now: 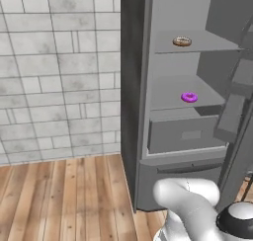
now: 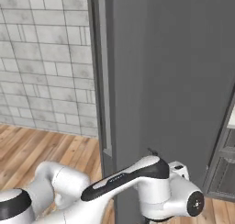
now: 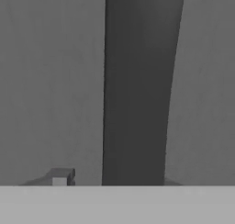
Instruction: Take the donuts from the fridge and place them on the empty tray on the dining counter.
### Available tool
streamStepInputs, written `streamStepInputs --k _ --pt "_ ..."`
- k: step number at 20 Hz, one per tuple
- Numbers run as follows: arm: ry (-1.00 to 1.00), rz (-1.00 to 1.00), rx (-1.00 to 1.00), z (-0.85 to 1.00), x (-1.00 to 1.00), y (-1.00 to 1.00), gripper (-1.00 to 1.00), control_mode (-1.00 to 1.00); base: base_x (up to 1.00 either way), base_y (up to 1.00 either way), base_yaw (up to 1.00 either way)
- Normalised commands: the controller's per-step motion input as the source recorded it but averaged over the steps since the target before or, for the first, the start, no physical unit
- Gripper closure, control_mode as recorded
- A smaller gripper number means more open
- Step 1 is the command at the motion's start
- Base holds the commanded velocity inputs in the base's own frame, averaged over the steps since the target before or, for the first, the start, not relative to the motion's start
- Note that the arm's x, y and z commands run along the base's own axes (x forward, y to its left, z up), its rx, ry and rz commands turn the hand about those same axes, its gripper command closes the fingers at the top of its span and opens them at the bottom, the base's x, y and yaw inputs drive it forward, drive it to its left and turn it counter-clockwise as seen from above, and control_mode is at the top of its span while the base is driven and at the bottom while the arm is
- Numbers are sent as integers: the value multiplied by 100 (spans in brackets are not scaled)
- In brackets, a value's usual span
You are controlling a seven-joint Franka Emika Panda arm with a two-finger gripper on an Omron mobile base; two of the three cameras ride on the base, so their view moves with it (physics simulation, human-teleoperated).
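The fridge (image 1: 148, 87) is seen open at the right of the left base view. The brown donut (image 1: 182, 41) is located on an upper shelf (upper right of the frame); the purple donut (image 1: 189, 97) is located on the shelf below it. In the hand view, one gripper fingertip (image 3: 59, 177) is visible at the lower left before a dark vertical band; whether the claw is apart or together cannot be told.

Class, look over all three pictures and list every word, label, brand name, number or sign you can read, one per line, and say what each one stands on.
None: no readable text in any view.
The fridge, its shelves and its drawer front are plain grey.
The purple donut and the brown donut carry no label.
The tiled wall and the wooden floor bear no signs.
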Motion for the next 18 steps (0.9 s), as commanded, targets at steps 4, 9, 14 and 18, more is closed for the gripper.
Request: streamStepInputs --k 4,9,14,18 --pt "-17 -45 -2 0 -46 -2 -100 -100 0 0 0" --pt "-18 -67 -3 15 -46 0 -100 -100 0 0 0" --pt "6 -40 0 92 -76 0 -100 -100 0 0 0" --pt "9 -42 0 93 -78 -6 -100 -100 0 0 0"
